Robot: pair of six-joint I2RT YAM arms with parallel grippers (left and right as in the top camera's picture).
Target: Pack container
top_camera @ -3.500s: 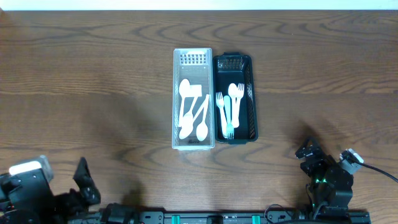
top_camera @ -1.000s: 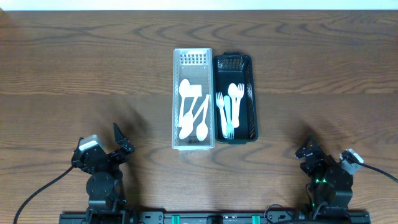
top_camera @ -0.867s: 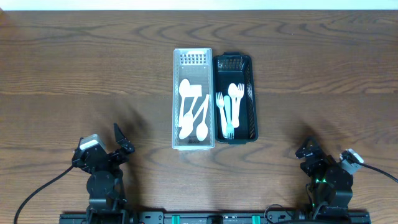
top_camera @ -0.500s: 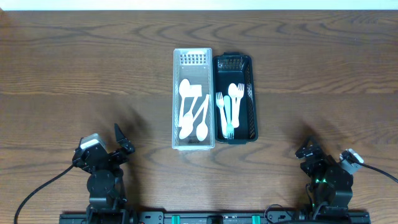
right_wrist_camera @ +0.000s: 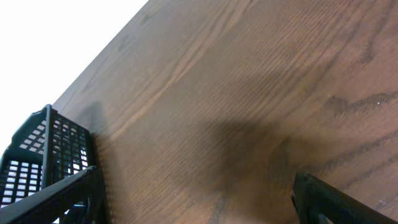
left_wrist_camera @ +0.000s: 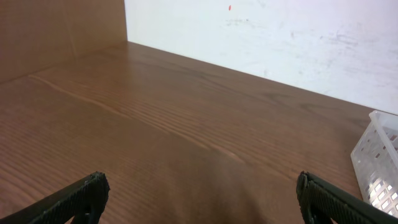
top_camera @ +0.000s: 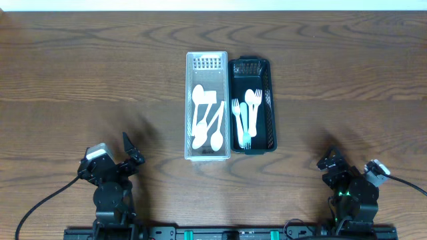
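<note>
I read both sets of fingers spread wide, left gripper (left_wrist_camera: 199, 191) and right gripper (right_wrist_camera: 196, 186), low at the near edge. Mid-table (top_camera: 347, 80), the clear bin (top_camera: 207, 59) holds spoons (top_camera: 200, 137) and the black basket (top_camera: 269, 100) touching it holds forks (top_camera: 247, 113).

clear basket (left_wrist_camera: 377, 155) cut off right | black basket (right_wrist_camera: 61, 150) cut off left

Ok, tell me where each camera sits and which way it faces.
Overhead: above the table, looking straight down on the clear bin and black basket; left end effector and right end effector at the near edge.
Left wrist: low over the table, facing the white wall; own open fingertips in the lower corners.
Right wrist: low, tilted, facing the table's edge; own fingertips likewise.
Shared: left wrist and overhead show the clear bin; right wrist and overhead, the black basket.
</note>
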